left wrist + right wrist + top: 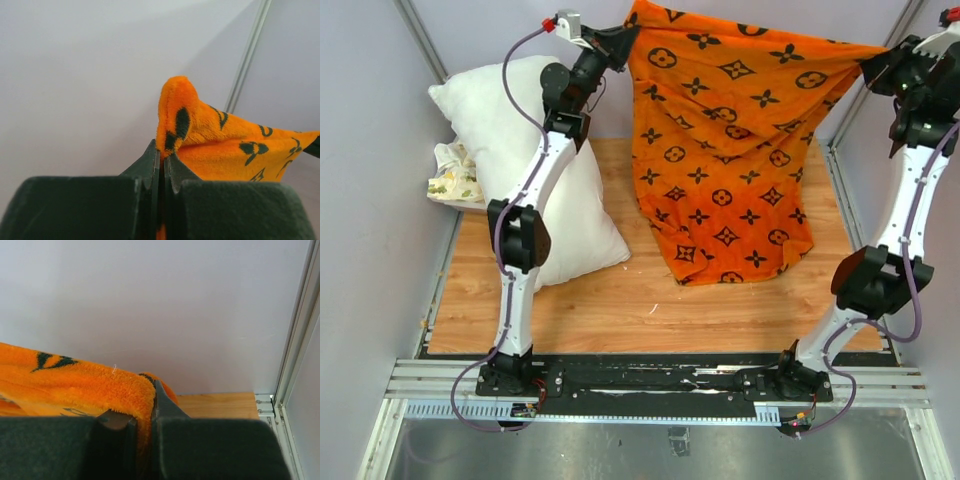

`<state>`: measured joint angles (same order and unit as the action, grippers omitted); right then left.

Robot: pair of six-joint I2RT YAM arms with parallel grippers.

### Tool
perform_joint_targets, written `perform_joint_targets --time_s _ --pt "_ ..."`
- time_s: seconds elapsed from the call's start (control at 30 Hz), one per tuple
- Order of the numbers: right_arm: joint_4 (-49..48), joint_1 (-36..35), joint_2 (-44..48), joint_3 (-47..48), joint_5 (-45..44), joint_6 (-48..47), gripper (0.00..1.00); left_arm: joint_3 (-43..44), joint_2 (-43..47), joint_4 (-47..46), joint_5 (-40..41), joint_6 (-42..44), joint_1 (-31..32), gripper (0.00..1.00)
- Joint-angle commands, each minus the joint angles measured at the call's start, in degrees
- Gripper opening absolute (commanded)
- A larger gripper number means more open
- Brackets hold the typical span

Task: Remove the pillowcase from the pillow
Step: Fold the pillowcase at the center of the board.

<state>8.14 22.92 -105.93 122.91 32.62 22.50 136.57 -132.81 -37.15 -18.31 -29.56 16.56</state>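
The orange pillowcase (730, 140) with black flower and monogram motifs hangs spread between my two raised arms, its lower edge draping onto the wooden table. My left gripper (625, 33) is shut on its upper left corner; in the left wrist view the fabric (220, 145) bunches out from between the jaws of that gripper (162, 156). My right gripper (868, 62) is shut on the upper right corner, and orange pile (75, 387) folds over the fingers of the right gripper (150, 390). The white pillow (515, 130) lies bare at the back left, behind the left arm and apart from the pillowcase.
A small white printed cloth (452, 172) sits by the left wall beside the pillow. Walls with metal frame rails (845, 200) enclose the wooden table (650, 310) at the back and both sides. The arm bases stand on the black rail at the near edge.
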Motion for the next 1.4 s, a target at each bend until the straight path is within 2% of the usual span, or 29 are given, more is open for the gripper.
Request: perform_joint_targets --time_s 0.0,0.2,0.47,0.63,0.83,1.07,1.23,1.37 --pt "-3.75 2.75 14.25 0.78 -1.32 -2.01 0.01 -4.32 14.52 -7.38 -0.47 -3.03 -2.41 0.00" --pt "-0.65 2.83 28.51 0.51 -11.92 -5.59 0.01 -11.58 29.11 -8.95 -0.41 0.88 -2.15 0.00" --pt "8.58 2.91 33.38 15.39 -18.55 -8.83 0.01 -13.32 41.09 -4.89 -0.66 2.96 -2.14 0.00" --pt "9.13 2.71 35.98 21.56 -22.18 -9.54 0.01 -12.73 46.46 -1.22 0.71 5.59 -2.14 0.00" --pt "7.81 0.59 36.15 22.44 -23.65 -8.15 0.01 -1.78 43.27 6.03 -0.17 7.29 -2.15 0.00" --pt "7.47 0.46 31.77 20.35 -22.79 -6.16 0.01 4.53 37.08 6.56 -1.17 5.67 -2.14 0.00" --pt "5.28 0.55 27.87 14.58 -20.96 -5.17 0.01 5.71 30.59 5.04 -0.90 4.98 -2.14 0.00" --pt "0.51 0.62 25.92 5.17 -20.12 -5.08 0.01 7.71 22.68 2.77 -0.32 3.27 -2.07 0.00"
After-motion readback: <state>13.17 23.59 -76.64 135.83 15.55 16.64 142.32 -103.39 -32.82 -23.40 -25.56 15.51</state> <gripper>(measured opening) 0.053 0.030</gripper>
